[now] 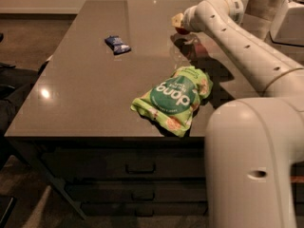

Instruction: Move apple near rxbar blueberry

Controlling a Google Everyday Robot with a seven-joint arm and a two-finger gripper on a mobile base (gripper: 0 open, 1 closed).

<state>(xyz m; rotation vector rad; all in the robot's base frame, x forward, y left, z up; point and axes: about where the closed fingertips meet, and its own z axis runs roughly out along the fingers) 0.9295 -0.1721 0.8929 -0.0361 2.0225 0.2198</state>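
Observation:
The apple [181, 30] shows as a small red-and-yellow shape at the end of my white arm, held a little above the far right part of the table; its shadow lies on the tabletop just below. My gripper [179, 23] is shut around it and hides most of it. The rxbar blueberry [117, 44], a small dark blue wrapped bar, lies flat on the table to the left of the gripper, well apart from it.
A large green "dang" chip bag [173, 99] lies near the table's front right edge. The brown table [71, 103] has drawers under it. My arm's white base fills the lower right. A white appliance [290, 13] stands at the far right.

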